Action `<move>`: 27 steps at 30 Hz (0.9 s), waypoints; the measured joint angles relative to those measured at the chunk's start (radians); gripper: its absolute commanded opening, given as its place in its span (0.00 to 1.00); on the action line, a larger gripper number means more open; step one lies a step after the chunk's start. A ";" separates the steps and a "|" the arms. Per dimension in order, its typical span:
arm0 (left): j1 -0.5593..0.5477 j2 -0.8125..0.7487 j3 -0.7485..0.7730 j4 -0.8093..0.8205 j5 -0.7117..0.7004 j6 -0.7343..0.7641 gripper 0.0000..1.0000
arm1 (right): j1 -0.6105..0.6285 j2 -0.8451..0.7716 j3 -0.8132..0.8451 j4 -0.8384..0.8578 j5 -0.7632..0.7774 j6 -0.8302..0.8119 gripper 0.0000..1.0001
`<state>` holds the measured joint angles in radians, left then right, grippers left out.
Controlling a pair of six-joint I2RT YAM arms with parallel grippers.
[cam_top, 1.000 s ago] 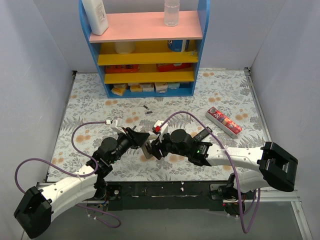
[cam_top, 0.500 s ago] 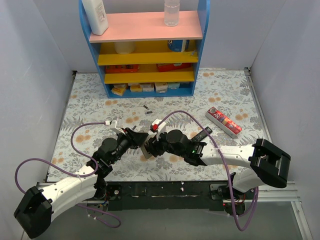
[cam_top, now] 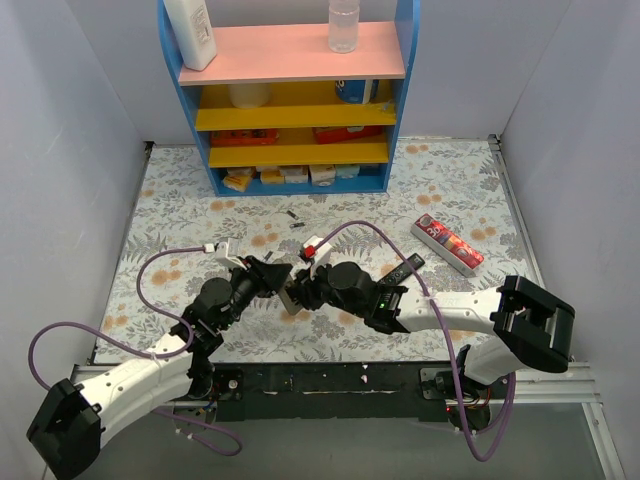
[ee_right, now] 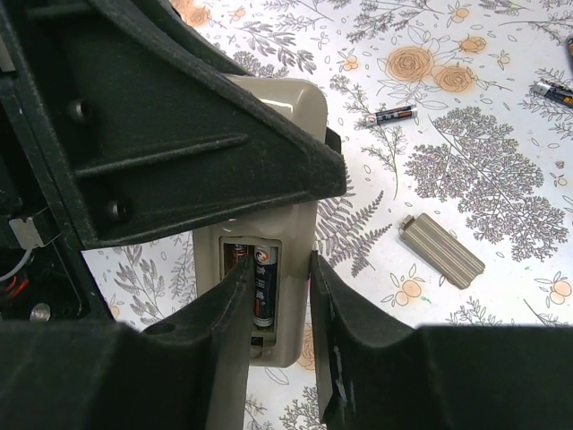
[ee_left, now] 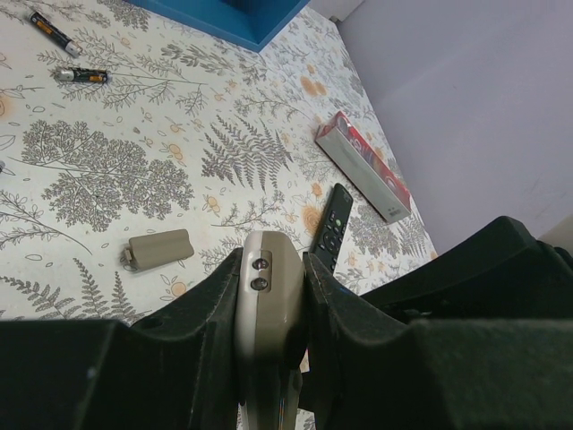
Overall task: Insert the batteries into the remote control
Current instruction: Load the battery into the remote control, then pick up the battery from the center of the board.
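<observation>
My left gripper [cam_top: 283, 279] is shut on the grey-beige remote control [cam_top: 296, 296] and holds it above the table; in the left wrist view the remote [ee_left: 269, 296] is clamped between the jaws [ee_left: 271, 269]. My right gripper [cam_top: 306, 291] is right at the remote's open back [ee_right: 300, 224]. Its fingers stand slightly apart [ee_right: 282, 269] in front of the compartment. One dark battery [ee_right: 265, 287] lies in the compartment. Three loose batteries [ee_right: 389, 115] [ee_right: 555, 89] lie on the table, also seen in the left wrist view [ee_left: 82, 76] [ee_left: 54, 33].
The flat grey cover piece [ee_right: 441, 250] lies on the floral table, also in the left wrist view [ee_left: 159, 248]. A slim black remote [cam_top: 405, 268] and a red box [cam_top: 449, 244] lie to the right. A blue and yellow shelf [cam_top: 300, 180] stands at the back.
My right gripper has moved left and closed in on the remote held by my left gripper. The left gripper has shifted slightly sideways with the remote.
</observation>
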<state>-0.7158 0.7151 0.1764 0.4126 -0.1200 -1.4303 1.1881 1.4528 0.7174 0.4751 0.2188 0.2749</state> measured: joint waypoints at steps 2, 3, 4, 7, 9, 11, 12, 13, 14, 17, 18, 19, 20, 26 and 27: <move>0.000 -0.017 0.000 -0.009 -0.009 0.001 0.00 | 0.004 0.000 0.001 0.005 0.010 0.009 0.30; 0.000 -0.024 0.000 -0.014 -0.013 0.002 0.00 | 0.005 0.000 0.001 0.008 0.014 0.012 0.31; 0.000 -0.030 0.000 -0.018 -0.017 0.002 0.00 | 0.005 0.000 0.001 0.011 0.014 0.014 0.32; 0.000 -0.043 0.000 -0.032 -0.028 0.001 0.00 | 0.005 0.000 0.002 0.017 0.006 0.013 0.40; -0.001 -0.050 0.000 -0.045 -0.039 0.000 0.00 | 0.005 0.000 0.003 0.016 -0.008 0.005 0.50; -0.002 -0.055 0.005 -0.083 -0.071 -0.002 0.00 | 0.000 -0.002 0.008 -0.001 -0.014 -0.012 0.56; -0.002 -0.056 0.011 -0.113 -0.087 -0.002 0.00 | -0.005 -0.005 0.010 -0.016 -0.016 -0.023 0.58; -0.002 -0.057 0.023 -0.156 -0.111 -0.004 0.00 | -0.011 -0.009 0.015 -0.035 -0.018 -0.032 0.58; -0.002 -0.057 0.042 -0.211 -0.150 -0.008 0.00 | -0.021 -0.014 0.023 -0.054 -0.022 -0.043 0.60; -0.002 -0.073 0.095 -0.351 -0.247 -0.024 0.00 | -0.057 -0.026 0.049 -0.099 -0.053 -0.067 0.63; -0.002 -0.084 0.116 -0.405 -0.282 -0.029 0.00 | -0.076 -0.026 0.063 -0.113 -0.070 -0.075 0.63; -0.002 -0.096 0.136 -0.447 -0.312 -0.031 0.00 | -0.098 -0.026 0.078 -0.134 -0.084 -0.086 0.64; -0.002 -0.109 0.156 -0.491 -0.340 -0.034 0.00 | -0.125 -0.023 0.097 -0.159 -0.104 -0.099 0.64; -0.002 -0.167 0.285 -0.682 -0.433 -0.031 0.01 | -0.283 0.096 0.255 -0.262 -0.209 -0.192 0.66; -0.002 -0.174 0.315 -0.716 -0.446 -0.025 0.01 | -0.303 0.128 0.283 -0.281 -0.227 -0.204 0.66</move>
<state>-0.7177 0.5415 0.4911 -0.3038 -0.5659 -1.4555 0.8856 1.5806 1.0000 0.1944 -0.0082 0.0704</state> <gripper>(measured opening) 0.261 0.661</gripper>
